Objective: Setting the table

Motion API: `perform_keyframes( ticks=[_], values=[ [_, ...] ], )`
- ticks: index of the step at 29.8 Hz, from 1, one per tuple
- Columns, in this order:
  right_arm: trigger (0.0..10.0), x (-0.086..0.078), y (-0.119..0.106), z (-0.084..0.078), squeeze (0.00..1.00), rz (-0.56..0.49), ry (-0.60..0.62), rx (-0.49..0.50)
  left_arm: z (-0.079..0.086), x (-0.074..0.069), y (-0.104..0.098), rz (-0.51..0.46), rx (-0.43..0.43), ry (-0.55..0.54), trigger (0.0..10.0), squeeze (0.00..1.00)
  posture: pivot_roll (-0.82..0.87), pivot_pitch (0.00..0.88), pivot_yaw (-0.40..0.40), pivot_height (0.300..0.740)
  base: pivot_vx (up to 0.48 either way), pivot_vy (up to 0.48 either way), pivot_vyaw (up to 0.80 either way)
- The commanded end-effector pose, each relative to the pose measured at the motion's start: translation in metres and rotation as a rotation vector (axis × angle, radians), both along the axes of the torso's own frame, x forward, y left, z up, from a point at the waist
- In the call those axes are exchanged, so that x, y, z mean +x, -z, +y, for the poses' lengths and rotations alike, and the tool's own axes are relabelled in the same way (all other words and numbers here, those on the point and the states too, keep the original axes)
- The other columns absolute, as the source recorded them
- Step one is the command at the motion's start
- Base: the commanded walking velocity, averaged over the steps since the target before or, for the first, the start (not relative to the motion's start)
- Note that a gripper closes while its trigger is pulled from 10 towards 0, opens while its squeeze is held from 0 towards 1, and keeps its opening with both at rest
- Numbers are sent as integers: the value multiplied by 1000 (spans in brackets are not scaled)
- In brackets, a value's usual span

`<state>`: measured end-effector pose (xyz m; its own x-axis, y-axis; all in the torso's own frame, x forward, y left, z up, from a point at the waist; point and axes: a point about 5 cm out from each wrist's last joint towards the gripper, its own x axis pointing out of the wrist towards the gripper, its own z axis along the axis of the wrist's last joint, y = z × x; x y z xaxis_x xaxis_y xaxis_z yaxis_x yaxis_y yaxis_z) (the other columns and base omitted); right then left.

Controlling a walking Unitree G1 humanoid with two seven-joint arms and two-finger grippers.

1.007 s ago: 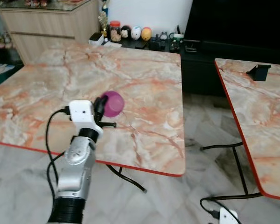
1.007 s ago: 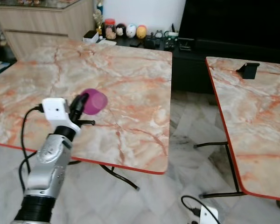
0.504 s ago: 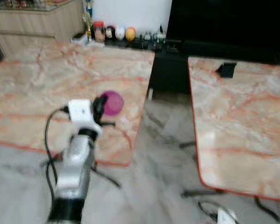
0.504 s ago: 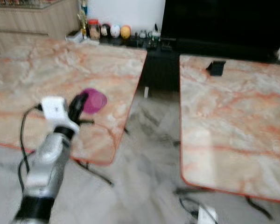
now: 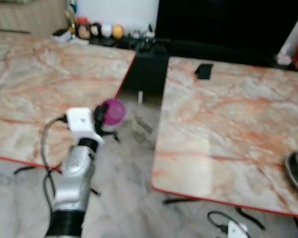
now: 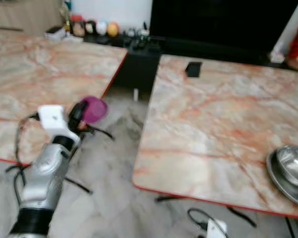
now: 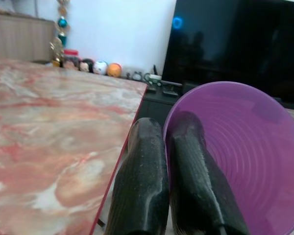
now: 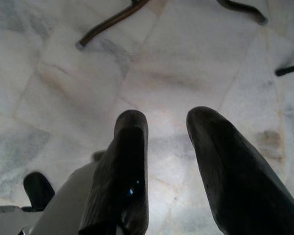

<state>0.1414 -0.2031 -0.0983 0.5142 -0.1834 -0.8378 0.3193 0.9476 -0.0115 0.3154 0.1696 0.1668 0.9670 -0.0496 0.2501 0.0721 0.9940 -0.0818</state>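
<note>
Purple cup (image 5: 112,112) rides pinched at its rim in the left gripper (image 7: 172,161), short of the right-hand table (image 5: 228,124), where 1 metal bowl (image 6: 294,168) sits; placing remains.

I note a translucent purple plastic cup (image 7: 235,156) ringed with concentric ridges, black gripper fingers (image 7: 139,191), two peach-and-orange veined marble tabletops (image 5: 228,124) edged red, a silver metal bowl (image 6: 293,171), and grey-white marble floor tiles (image 8: 152,73).
</note>
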Motion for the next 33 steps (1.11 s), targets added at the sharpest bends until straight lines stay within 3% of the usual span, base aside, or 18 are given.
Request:
perform_keyframes(
  ticks=[1,33],
  values=[
    [10000,0,-2,-10,0,-1,8,-24,-9,2,-5,-21,-14,31,10000,0,24,0,-36,740,0,-480,0],
    [10000,4,-3,-11,0,-7,5,-27,0,6,-8,-24,28,33,10000,0,18,0,-40,740,0,-466,0]
  ],
)
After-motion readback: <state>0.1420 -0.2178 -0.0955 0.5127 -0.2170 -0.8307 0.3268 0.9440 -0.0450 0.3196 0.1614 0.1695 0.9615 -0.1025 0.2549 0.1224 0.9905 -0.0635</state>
